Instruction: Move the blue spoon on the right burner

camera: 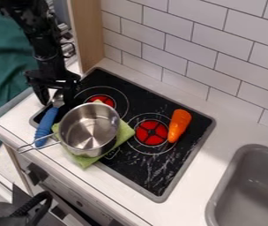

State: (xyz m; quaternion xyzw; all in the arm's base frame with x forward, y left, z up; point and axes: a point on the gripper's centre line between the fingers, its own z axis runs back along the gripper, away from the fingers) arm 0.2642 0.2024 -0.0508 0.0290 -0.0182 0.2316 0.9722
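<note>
- The black robot arm is seen at the upper left, its links slanted steeply down toward the left edge of the bench.
- The wrist is held nearly upright near that edge.
- The two-finger gripper is pointed downward, its fingers parted with a gap between.

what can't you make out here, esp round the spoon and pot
In the camera view:
- Whether the gripper touches the spoon: too small to tell.
- Middle of the green cloth: hidden under the pot.
- Near part of the left burner: covered by pot and cloth.
- Rest of the sink: cut off by the right and bottom edges.
</note>
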